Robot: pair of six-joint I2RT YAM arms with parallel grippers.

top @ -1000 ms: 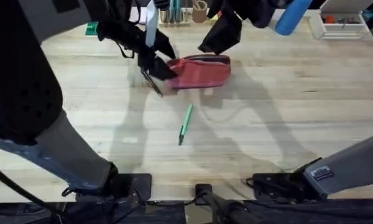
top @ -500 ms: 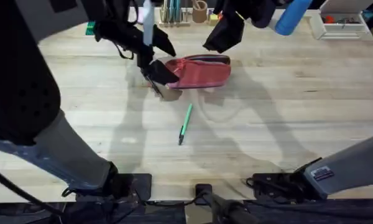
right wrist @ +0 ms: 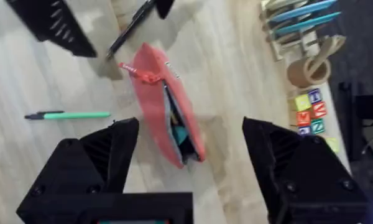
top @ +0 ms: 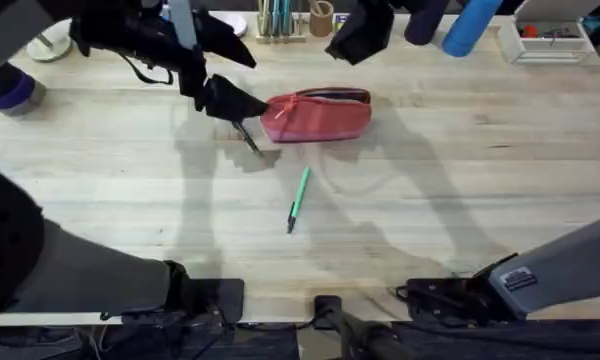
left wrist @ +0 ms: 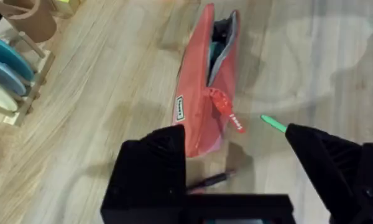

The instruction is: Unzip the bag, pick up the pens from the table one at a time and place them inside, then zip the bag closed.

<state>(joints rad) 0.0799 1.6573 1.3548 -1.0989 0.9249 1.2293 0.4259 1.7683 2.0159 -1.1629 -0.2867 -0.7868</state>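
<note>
The bag (top: 317,116) lay on the table (top: 460,200) toward the far side, near the middle, its long axis running left to right in the overhead view, with the zipper already open along the top (the left wrist view showed a grey lining inside the gap). Its red pull tab (left wrist: 227,111) hung at the end facing the left arm.

The black pen (top: 248,137) lay on the table just off that same end of the bag, close beside it, its long axis slanting from far-left to near-right. The left gripper (top: 220,97) hovered right over the pen's far end, fingers apart and holding nothing; in the left wrist view the pen (left wrist: 206,182) showed between the two spread fingers. That arm was plainly the nearer one, so I judged the black pen to be its next pick, with the jaws needing to close across the pen's thin axis.

The green pen (top: 298,199) lay well apart from the bag, nearer the robot, nearly upright in the overhead view, dark tip pointing toward the bases, and neither gripper was close to it.

The right gripper (top: 360,35) hung above the far edge beyond the bag, its fingers also spread and empty.
</note>
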